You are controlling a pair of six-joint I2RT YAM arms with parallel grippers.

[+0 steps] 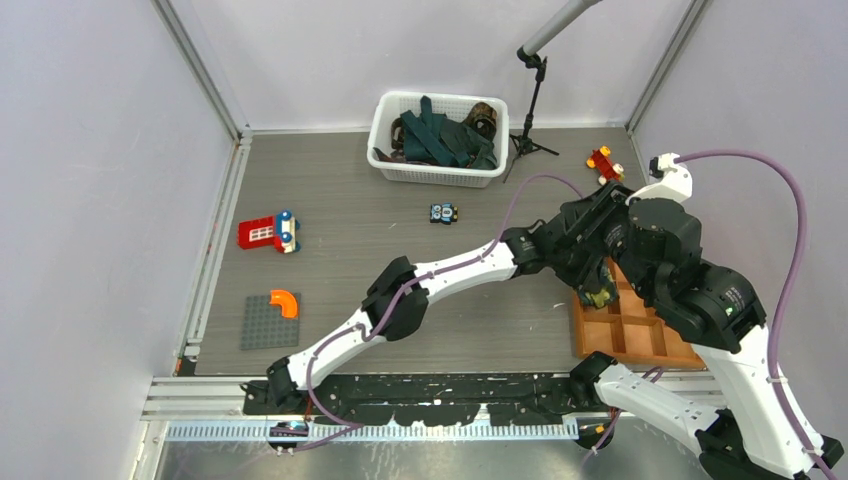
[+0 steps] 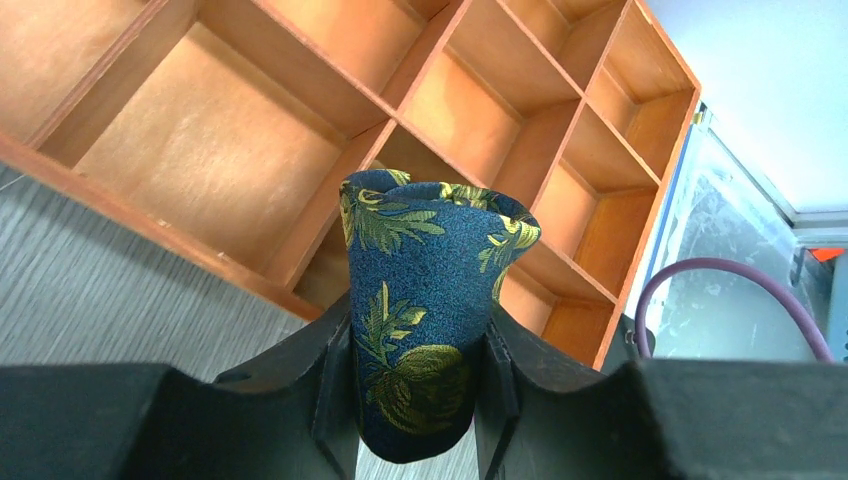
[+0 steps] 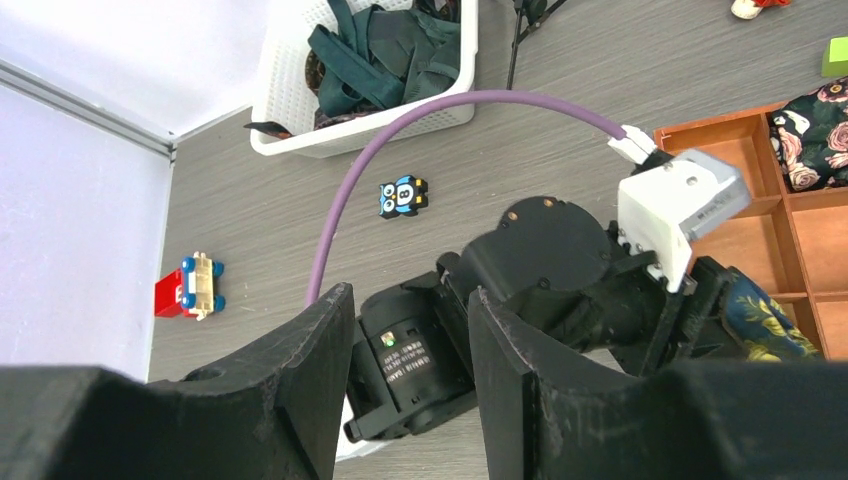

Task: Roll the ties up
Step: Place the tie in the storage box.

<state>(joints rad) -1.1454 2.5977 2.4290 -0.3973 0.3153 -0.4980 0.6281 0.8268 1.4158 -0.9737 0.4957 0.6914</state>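
Note:
My left gripper (image 2: 420,320) is shut on a rolled navy tie (image 2: 425,270) with yellow-gold flower print. It holds the roll just above the wooden compartment tray (image 2: 200,150). In the top view this gripper (image 1: 598,290) is at the tray's (image 1: 640,335) left edge. My right gripper (image 3: 410,295) is open and empty, hovering above the left arm's wrist. The navy roll (image 3: 762,322) also shows at the right in the right wrist view. A second rolled, flower-print tie (image 3: 820,130) lies in a tray compartment. Dark teal and brown ties (image 1: 440,135) fill the white basket (image 1: 385,120).
A red toy car (image 1: 268,232), a grey baseplate (image 1: 262,325) with an orange piece, a small blue toy (image 1: 444,212) and a red-yellow toy (image 1: 603,162) lie on the table. A black tripod (image 1: 530,125) stands beside the basket. White walls enclose the table.

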